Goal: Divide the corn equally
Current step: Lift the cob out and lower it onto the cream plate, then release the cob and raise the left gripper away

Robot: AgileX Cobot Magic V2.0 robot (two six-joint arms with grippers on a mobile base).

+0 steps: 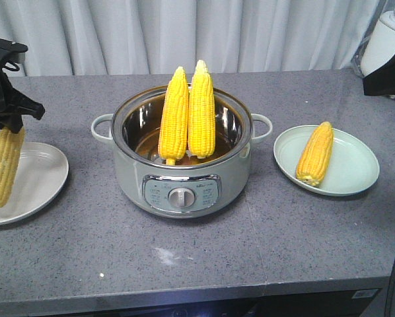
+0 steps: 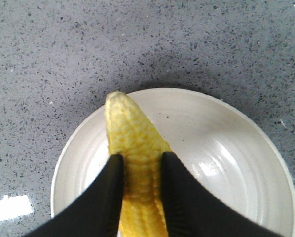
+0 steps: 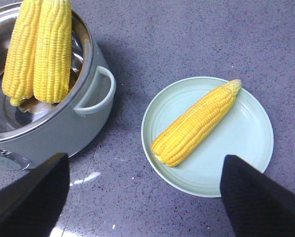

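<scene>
Left gripper [image 1: 11, 122]: I find it at the far left of the scene, pointing down. Its jaws are closed on the upper part of a corn cob [image 2: 130, 128], with one black finger [image 2: 98, 202] pressed on each side and the cob hanging below.

Right gripper [image 3: 145, 168]: it sits high and looks down. Its jaws are spread wide, and nothing is gripped between them.

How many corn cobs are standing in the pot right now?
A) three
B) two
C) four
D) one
B: two cobs stand leaning together in the pot. Another cob lies on the green plate, and the left pincer holds a fourth cob.
</scene>
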